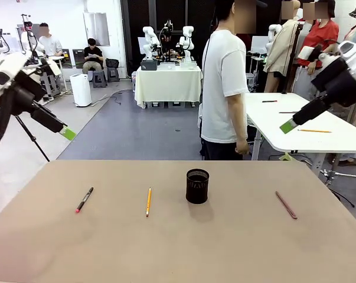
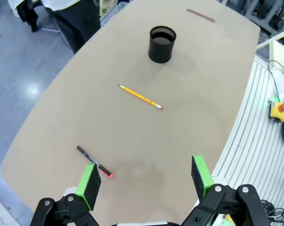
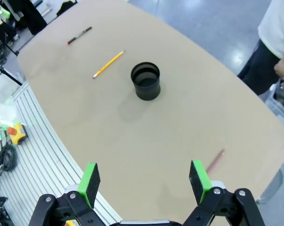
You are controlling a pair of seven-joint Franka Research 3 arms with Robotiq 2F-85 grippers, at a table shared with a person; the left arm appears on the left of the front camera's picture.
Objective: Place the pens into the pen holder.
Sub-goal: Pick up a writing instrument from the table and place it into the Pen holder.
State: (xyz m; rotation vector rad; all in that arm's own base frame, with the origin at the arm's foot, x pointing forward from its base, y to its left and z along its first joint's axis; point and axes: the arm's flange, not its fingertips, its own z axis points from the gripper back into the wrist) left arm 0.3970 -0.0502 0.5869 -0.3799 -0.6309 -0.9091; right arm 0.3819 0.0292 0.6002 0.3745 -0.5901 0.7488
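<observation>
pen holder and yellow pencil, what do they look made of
Pen holder: likely black wire mesh, matte; its wall looks finely textured, though the wrist views show it nearly solid. Yellow pencil: probably painted wood, slightly glossy orange-yellow, with a reddish eraser end; too thin to be sure.

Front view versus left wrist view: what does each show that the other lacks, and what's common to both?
Front: the raised right pincer and seated people far back. Left wrist: a yellow box with a red button beside the table. Both: the pen holder, yellow pencil, black pen and reddish-brown pen, none yet in the holder.
</observation>
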